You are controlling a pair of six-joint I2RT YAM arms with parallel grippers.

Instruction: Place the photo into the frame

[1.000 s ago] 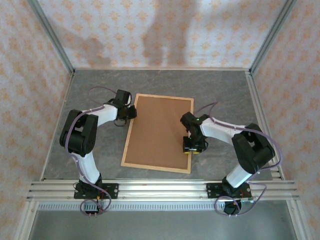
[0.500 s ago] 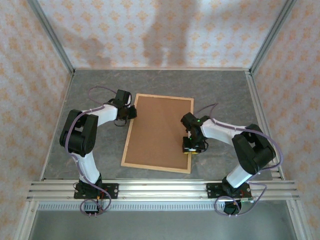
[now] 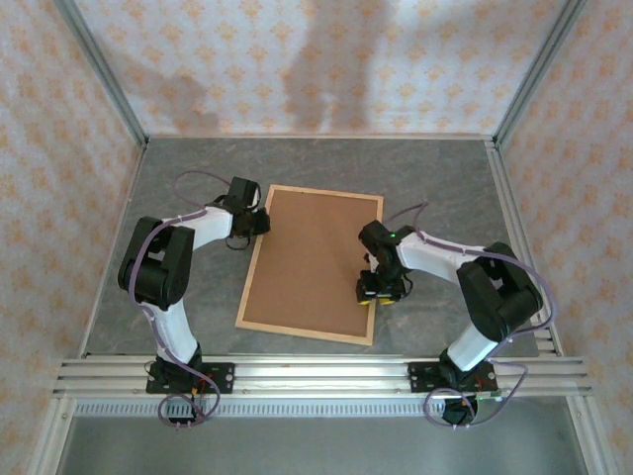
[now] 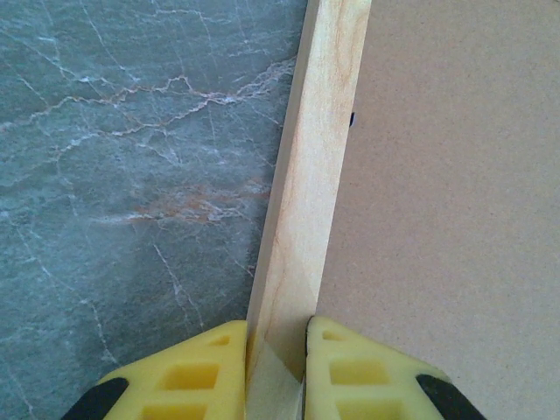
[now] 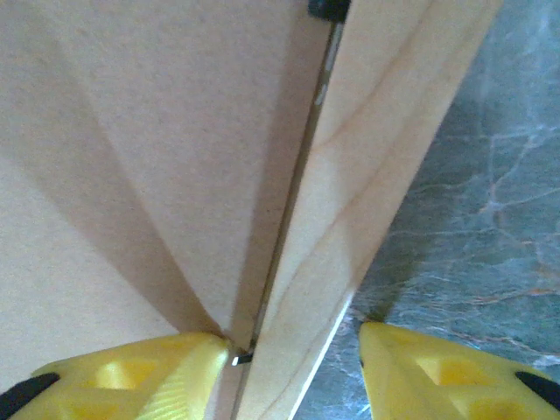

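Light wooden rectangular picture frame [image 3: 307, 333] lies mid-table, plain brown backing board [image 3: 315, 259] inside. My left claw [image 4: 276, 350] pinches its left strip; my right claw [image 5: 293, 350] straddles the right strip, unclosed. I should close squarely.

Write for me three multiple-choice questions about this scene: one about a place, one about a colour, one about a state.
1. Which part of the frame does the left gripper hold?
A. its left strip
B. its near strip
C. its far strip

2. What colour are the fingers?
A. black
B. yellow
C. red

3. How does the frame lie?
A. standing upright
B. flat, with the backing board up
C. flat, with the picture side up

Key: 1 A, the left wrist view shows a finger on each side of the strip beside the table. 2 B, both wrist views show yellow fingers. 3 B, the top view shows plain brown board inside the wood.
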